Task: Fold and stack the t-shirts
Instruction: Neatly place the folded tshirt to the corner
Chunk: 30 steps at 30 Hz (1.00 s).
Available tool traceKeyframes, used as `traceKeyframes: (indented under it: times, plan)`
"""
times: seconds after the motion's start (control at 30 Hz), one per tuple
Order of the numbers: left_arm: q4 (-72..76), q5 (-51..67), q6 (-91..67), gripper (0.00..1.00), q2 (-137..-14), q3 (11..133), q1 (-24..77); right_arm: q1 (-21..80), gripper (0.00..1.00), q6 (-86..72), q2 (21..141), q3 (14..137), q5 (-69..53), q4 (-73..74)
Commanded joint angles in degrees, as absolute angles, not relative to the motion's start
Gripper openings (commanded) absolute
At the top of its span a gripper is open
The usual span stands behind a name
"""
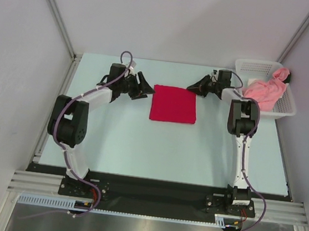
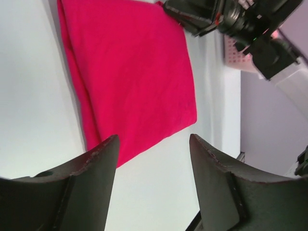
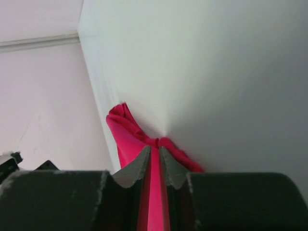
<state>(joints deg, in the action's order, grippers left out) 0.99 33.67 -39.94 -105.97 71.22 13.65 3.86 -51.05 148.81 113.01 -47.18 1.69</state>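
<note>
At the far right corner of the table (image 1: pixel 139 147), the white mesh basket (image 1: pixel 282 112) held the crumpled pink t-shirt (image 1: pixel 266 90), partly draped over its rim. The red t-shirt (image 1: pixel 173 104) lay folded square mid-table, its far right corner clamped in the right end effector (image 1: pixel 193 88), while the left end effector (image 1: pixel 145 88) stood with fingers apart beside its left edge.

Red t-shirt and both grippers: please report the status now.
Left gripper open beside folded red t-shirt. Right gripper shut on its corner. Pink t-shirt bunched in basket, unfolded.
</note>
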Motion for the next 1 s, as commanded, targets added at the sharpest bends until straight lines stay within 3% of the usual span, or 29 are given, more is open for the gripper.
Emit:
traceKeyframes:
  times: [0.0, 0.13, 0.2, 0.33, 0.47, 0.63, 0.73, 0.97]
  plan:
    - [1.5, 32.9, -36.6, 0.68, -104.8, 71.8, 14.1, 2.9, 0.18, -44.1, 149.3, 119.3, -44.7, 9.8]
    - [-1.4, 32.4, -32.7, 0.75, -111.2, 77.2, 14.0, 3.2, 0.25, -38.2, 145.6, 124.9, -43.8, 19.1]
    - [-5.2, 32.4, -29.3, 0.77, -114.9, 83.4, 14.0, 3.3, 0.34, -37.2, 140.8, 125.4, -43.2, 22.3]
    - [-13.2, 32.6, -23.0, 0.79, -125.9, 99.4, 13.9, 3.0, 0.39, -33.2, 131.5, 124.2, -42.6, 28.7]
    - [-18.9, 36.4, -17.1, 0.78, -132.2, 109.3, 13.2, 2.5, 0.39, -31.4, 118.7, 113.3, -43.9, 29.7]
    - [-23.3, 35.8, -13.2, 0.79, -139.2, 119.6, 12.4, 1.1, 0.39, -33.0, 102.9, 90.6, -47.1, 23.9]
    - [-23.7, 36.6, -13.1, 0.79, -142.4, 121.0, 11.9, 0.4, 0.39, -32.6, 94.5, 82.8, -48.8, 22.9]
    - [-20.7, 39.8, -15.6, 0.80, -146.7, 121.5, 12.1, -2.4, 0.38, -29.4, 84.6, 75.1, -48.9, 26.5]
